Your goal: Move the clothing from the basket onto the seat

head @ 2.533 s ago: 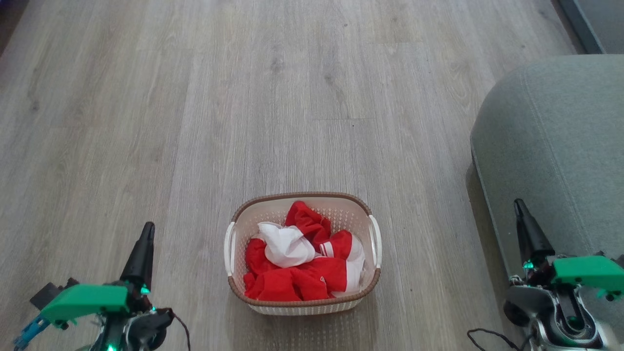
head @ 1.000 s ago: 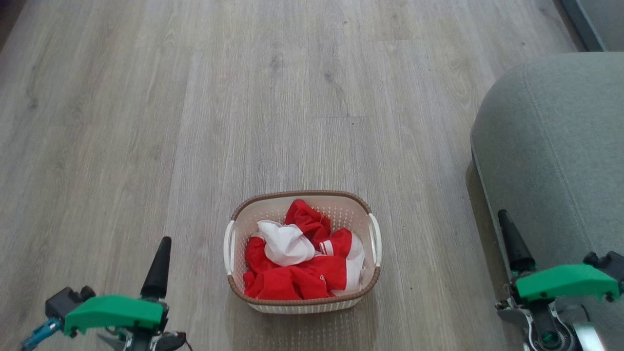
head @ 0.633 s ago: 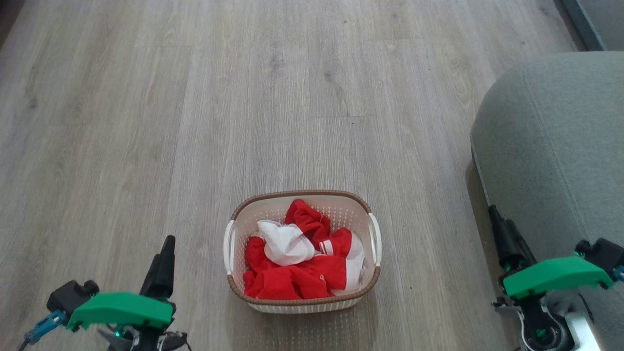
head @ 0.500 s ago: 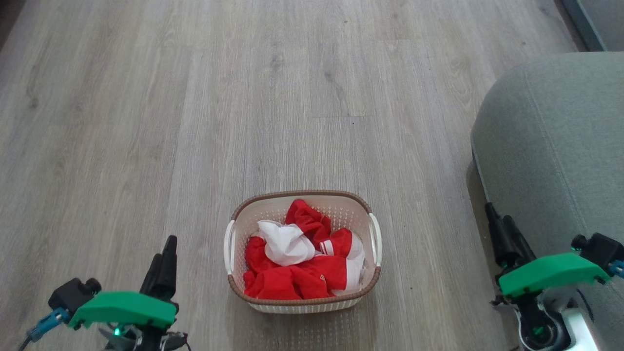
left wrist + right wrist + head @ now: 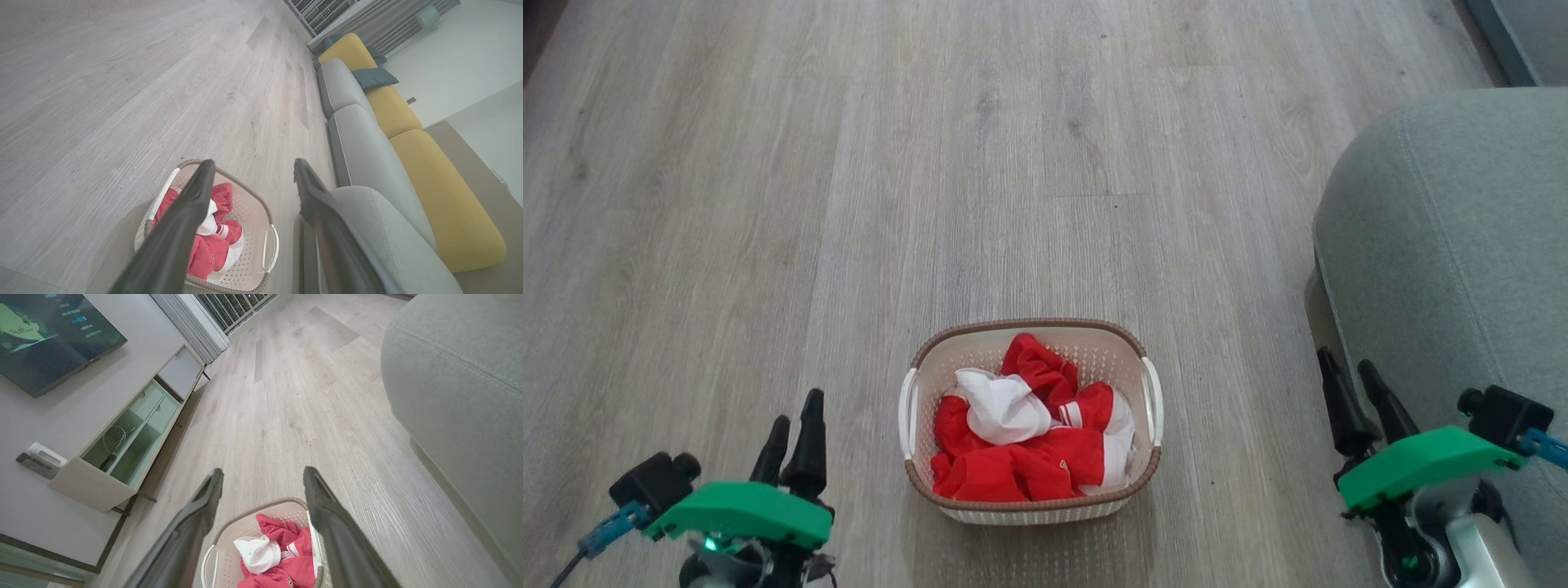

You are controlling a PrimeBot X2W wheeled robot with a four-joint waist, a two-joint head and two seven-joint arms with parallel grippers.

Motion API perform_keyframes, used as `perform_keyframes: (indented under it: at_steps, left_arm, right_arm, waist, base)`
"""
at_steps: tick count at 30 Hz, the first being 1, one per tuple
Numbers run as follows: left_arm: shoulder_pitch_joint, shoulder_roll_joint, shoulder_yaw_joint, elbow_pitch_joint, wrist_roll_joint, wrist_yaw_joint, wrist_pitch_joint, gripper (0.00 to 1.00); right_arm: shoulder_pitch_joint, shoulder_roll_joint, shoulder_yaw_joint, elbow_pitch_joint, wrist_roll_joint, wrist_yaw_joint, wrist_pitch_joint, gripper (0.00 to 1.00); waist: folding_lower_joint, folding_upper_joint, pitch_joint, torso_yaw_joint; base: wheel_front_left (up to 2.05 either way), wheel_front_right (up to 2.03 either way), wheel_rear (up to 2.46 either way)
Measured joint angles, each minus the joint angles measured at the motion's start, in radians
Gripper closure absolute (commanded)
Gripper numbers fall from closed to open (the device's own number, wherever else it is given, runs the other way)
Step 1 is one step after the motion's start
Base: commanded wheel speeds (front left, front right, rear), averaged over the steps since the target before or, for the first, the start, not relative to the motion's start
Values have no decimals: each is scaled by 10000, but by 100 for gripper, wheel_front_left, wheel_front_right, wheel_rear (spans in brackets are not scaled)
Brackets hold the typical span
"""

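Observation:
The cream basket (image 5: 1029,335) with a brown rim stands on the wood floor, holding crumpled red and white clothing (image 5: 1029,437). The grey-green seat (image 5: 1454,245) rises at the right. My left gripper (image 5: 795,412) is open, low at the left, well apart from the basket. My right gripper (image 5: 1349,367) is open at the lower right, in the air by the seat's left edge. In the left wrist view the basket (image 5: 253,204) and clothing (image 5: 212,249) lie beyond the fingers (image 5: 192,212). The right wrist view shows the basket (image 5: 261,508) and clothing (image 5: 282,555) between the fingers (image 5: 322,510).
Bare wood floor (image 5: 931,163) surrounds the basket. A long sofa with grey and yellow cushions (image 5: 392,134) runs along the wall beyond the seat. A low pale TV cabinet (image 5: 122,445) with a dark screen (image 5: 49,335) above it stands on the other side.
Both grippers have gone from shut to open, their fingers now spread. Both wrists have turned and shifted slightly inward toward the basket. The basket and clothing have not moved.

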Motion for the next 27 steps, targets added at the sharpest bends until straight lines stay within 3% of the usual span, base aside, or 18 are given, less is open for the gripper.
perform_keyframes:
  at_steps: [27]
  left_arm:
    - [-128,4,-341,50,3323,268,-807,0]
  right_arm:
    - [-171,-441,853,75,-3310,0,-744,0]
  waist:
    - [0,0,36,46]
  base:
    - [0,0,0]
